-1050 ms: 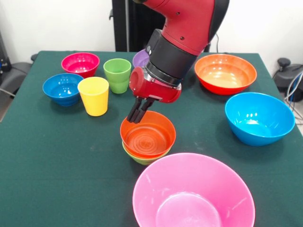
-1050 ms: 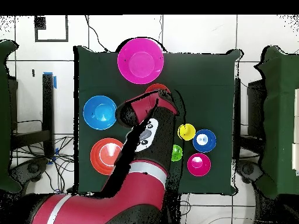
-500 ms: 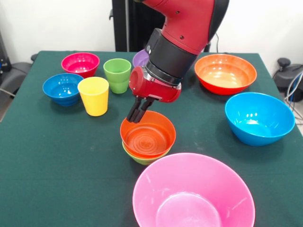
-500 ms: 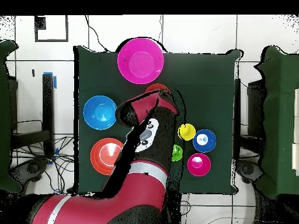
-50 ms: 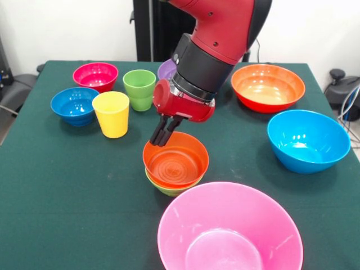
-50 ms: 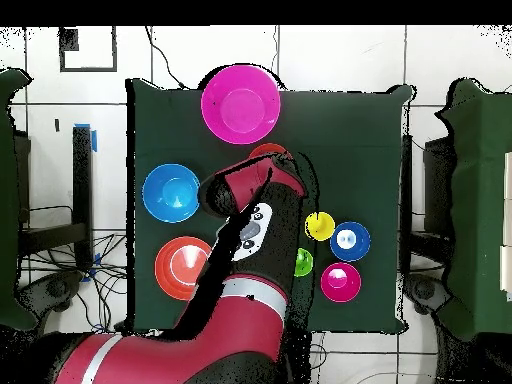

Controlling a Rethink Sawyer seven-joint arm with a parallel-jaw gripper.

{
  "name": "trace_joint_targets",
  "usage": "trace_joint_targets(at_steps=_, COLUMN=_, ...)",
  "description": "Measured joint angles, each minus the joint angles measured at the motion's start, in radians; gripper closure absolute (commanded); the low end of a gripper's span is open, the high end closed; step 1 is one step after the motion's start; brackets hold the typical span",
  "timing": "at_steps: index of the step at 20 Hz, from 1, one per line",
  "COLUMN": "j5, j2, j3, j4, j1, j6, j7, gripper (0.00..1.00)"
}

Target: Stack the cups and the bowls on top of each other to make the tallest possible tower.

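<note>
A small orange-red bowl [image 5: 175, 163] sits nested in a small light-green bowl [image 5: 166, 189] at the table's middle, forming a low tower. My gripper [image 5: 159, 139] reaches down at a slant to the orange-red bowl's far left rim, its fingers pinched together on that rim. The yellow cup [image 5: 111, 114] and the light green cup [image 5: 139, 89] stand upright to the left. Behind my wrist, only an edge of the purple bowl [image 5: 166, 70] shows. In the overhead view the arm covers most of the orange-red bowl [image 6: 268, 153].
A large pink bowl [image 5: 229, 230] sits at the near edge, close to the nested pair. A light blue bowl [image 5: 308, 140] and a large orange bowl [image 5: 268, 86] lie on the right. The magenta-red bowl [image 5: 95, 76] and the dark blue bowl [image 5: 74, 105] lie far left.
</note>
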State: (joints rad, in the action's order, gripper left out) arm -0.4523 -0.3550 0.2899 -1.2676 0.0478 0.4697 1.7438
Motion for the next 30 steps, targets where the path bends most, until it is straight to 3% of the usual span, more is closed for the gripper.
trace_joint_targets(at_steps=13, j5=0.0, j2=0.01, j3=0.012, j4=0.003, j1=0.0, j6=0.0, j7=0.0, gripper=1.0)
trace_joint_targets(at_steps=30, j5=0.001, j2=0.103, j3=0.027, j4=0.01, j1=0.0, j6=0.0, j7=0.0, gripper=1.0)
